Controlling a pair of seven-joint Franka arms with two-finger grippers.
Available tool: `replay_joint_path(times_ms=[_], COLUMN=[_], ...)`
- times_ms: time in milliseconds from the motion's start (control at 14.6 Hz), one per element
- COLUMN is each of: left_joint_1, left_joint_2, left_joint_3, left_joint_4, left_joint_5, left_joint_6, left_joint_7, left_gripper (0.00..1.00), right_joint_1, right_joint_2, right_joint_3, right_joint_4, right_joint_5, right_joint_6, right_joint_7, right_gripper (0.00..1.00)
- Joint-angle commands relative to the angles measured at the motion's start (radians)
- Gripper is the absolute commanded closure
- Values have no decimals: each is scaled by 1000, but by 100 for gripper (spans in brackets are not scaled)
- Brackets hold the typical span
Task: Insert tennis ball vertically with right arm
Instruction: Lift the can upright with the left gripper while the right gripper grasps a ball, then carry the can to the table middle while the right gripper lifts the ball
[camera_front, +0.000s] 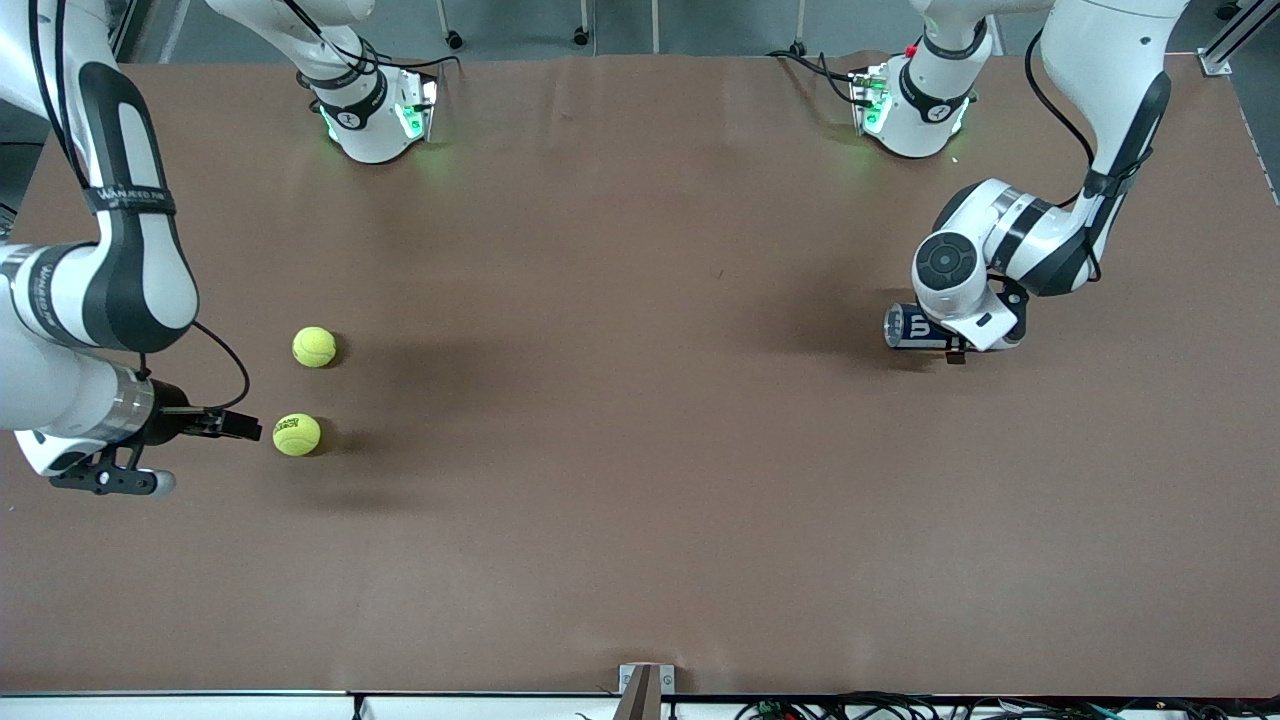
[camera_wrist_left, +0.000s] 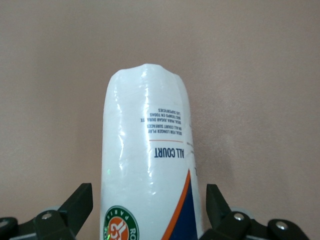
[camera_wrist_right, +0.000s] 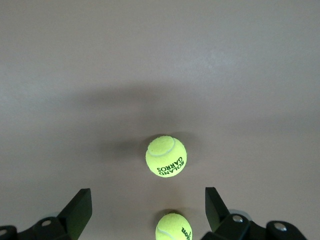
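1. Right gripper is hovering wide open beside 2 tennis balls at the right arm's end of the table.
2. Left gripper is straddling, jaws wide, a lying ball can.

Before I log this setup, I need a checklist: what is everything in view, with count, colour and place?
tennis balls: 2, yellow-green, on the table toward the right arm's end; one nearer the front camera than the other, apart.
tennis ball can: 1, white and navy label, lying on its side toward the left arm's end.
table: 1, brown.
right gripper: 1, black, open, beside the nearer ball, holding nothing.
left gripper: 1, black, open, fingers either side of the can.
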Motion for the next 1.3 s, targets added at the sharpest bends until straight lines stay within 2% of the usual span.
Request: replay_joint_path(times_ms=[0,137,343,548,685,822,959,1096,1234], left_joint_1=[-5,-7,-4,2,5,-10,-5,-10,-10], left_joint_2=[23,33,48,51,50,53,53,63,79], left_joint_3=[-1,-1,-1,-3,-10,-20,-50,-76,-110], left_joint_4=[12,13,27,56,105,157,229,329,406], left_joint_5=[25,28,64,62,29,-81,-219,-451,-620], left_joint_6=[3,4,3,-5,-12,-45,-69,-117,-146], left_joint_7=[-25,-44,-87,-80,-60,15,116,289,414], left_gripper=[0,7,25,26,28,28,28,28,28], right_joint_1=[-4,-7,-12,-27,-27,-22,-19,-21,-19], right_joint_2=[5,12,45,91,95,98,120,132,143], right_joint_3=[4,4,4,4,4,4,4,4,4], right_joint_4=[-36,-70,-89,-95,-137,-194,-202,-201,-202], right_joint_5=[3,1,0,0,0,0,0,-17,-20], right_joint_6=[30,64,104,134,199,286,315,334,335], right_joint_7=[-14,-14,-26,-58,-58,-58,-60,-60,-60], right_gripper=[0,0,0,0,0,0,0,0,0])
